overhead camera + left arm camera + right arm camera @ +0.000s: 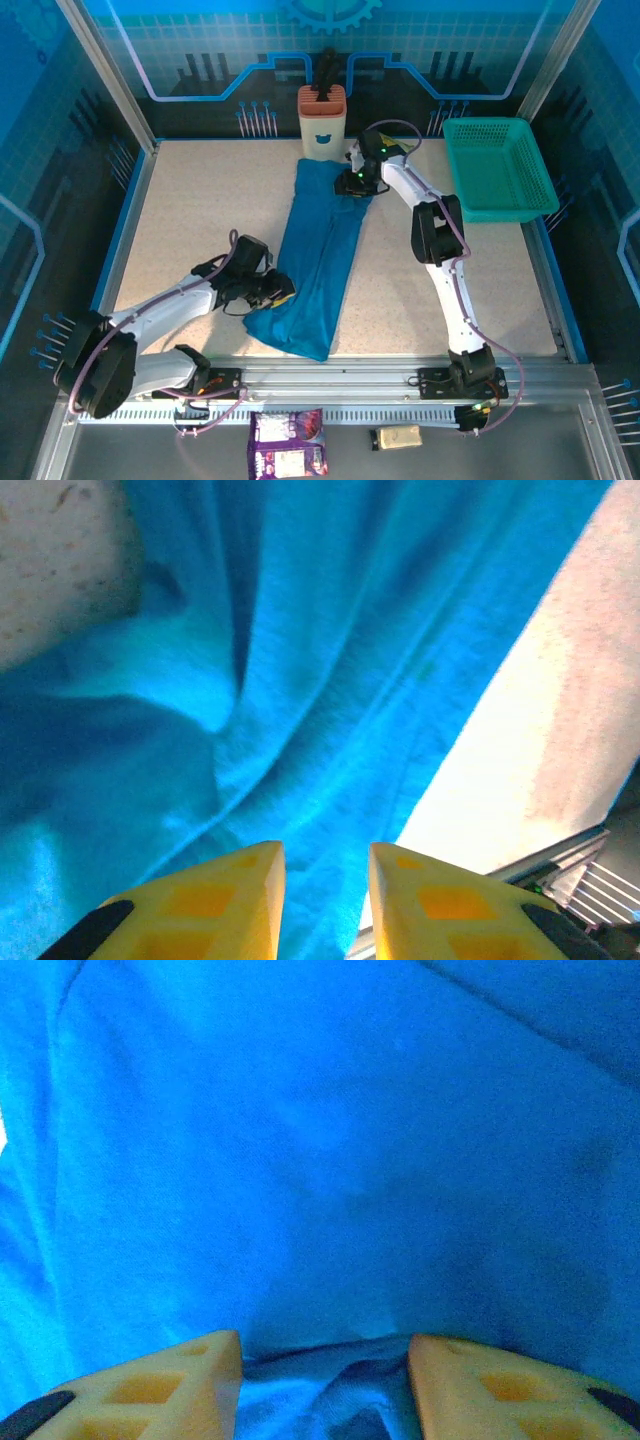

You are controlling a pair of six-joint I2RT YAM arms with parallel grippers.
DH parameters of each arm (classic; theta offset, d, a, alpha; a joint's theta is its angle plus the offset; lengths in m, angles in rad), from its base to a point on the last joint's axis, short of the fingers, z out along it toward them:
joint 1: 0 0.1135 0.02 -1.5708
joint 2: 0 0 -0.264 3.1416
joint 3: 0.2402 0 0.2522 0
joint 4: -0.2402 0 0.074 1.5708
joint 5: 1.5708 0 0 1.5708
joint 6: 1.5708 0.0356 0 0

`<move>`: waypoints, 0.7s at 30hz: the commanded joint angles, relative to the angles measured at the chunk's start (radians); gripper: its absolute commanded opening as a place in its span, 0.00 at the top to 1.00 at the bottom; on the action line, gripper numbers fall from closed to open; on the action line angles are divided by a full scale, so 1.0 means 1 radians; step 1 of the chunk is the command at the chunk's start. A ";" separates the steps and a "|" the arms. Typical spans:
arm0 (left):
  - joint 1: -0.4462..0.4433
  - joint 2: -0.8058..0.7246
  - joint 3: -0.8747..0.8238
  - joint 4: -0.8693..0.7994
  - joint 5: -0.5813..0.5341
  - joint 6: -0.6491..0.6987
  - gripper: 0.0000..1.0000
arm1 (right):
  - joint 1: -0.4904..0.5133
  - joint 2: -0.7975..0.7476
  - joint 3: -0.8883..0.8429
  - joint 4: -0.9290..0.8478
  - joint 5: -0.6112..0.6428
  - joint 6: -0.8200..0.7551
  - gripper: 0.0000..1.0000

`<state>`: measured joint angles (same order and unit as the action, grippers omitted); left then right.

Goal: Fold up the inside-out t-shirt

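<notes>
T-shirt (318,255) lies beneath both pairs of parted jaws.

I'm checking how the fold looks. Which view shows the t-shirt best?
Top external: the whole t-shirt lies as a long narrow strip on the table. The left wrist view gives a close patch of creased cloth beside bare table; the right wrist view, blue cloth bunched between its jaws.

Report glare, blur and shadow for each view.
Top external: sharp, evenly lit, t-shirt clear. Left wrist: table blown out white, shadows in the folds. Right wrist: soft focus, oversaturated blue, dim patch ahead of the fingers.
</notes>
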<state>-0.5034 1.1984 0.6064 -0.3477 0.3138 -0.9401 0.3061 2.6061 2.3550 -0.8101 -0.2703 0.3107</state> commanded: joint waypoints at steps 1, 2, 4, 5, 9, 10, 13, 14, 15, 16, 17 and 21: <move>-0.008 0.002 0.022 -0.085 -0.005 0.020 0.70 | -0.049 0.077 0.058 -0.077 0.036 -0.059 0.52; -0.009 0.009 0.023 -0.080 0.003 0.021 0.71 | -0.051 0.089 0.084 -0.089 0.027 -0.066 0.52; -0.014 0.024 0.033 -0.089 -0.001 0.035 0.71 | -0.055 0.108 0.148 -0.139 0.027 -0.085 0.52; -0.018 0.027 0.041 -0.106 -0.018 0.046 0.71 | -0.055 0.108 0.171 -0.163 0.025 -0.091 0.52; -0.025 0.048 0.046 -0.161 -0.066 0.095 0.71 | -0.034 -0.020 0.091 -0.176 -0.016 -0.076 0.52; -0.025 0.060 0.044 -0.163 -0.064 0.106 0.71 | -0.022 -0.072 0.039 -0.166 -0.019 -0.072 0.52; -0.033 0.096 0.043 -0.160 -0.050 0.131 0.71 | 0.017 -0.230 -0.125 -0.145 -0.011 -0.051 0.52; -0.036 0.104 0.043 -0.161 -0.049 0.138 0.71 | 0.029 -0.271 -0.178 -0.142 -0.009 -0.041 0.52; -0.040 0.112 0.042 -0.162 -0.051 0.143 0.71 | 0.045 -0.346 -0.250 -0.128 -0.009 -0.030 0.52; -0.044 0.119 0.040 -0.161 -0.054 0.147 0.71 | 0.062 -0.408 -0.329 -0.111 -0.007 -0.020 0.52; -0.050 0.125 0.036 -0.159 -0.056 0.151 0.71 | 0.078 -0.462 -0.396 -0.098 -0.004 -0.012 0.52; -0.075 0.159 0.020 -0.135 -0.050 0.152 0.71 | 0.141 -0.684 -0.693 -0.031 0.002 0.055 0.52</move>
<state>-0.5587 1.3346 0.6273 -0.4728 0.2653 -0.8131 0.4164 2.0438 1.7908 -0.8722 -0.2699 0.3023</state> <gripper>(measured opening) 0.290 0.484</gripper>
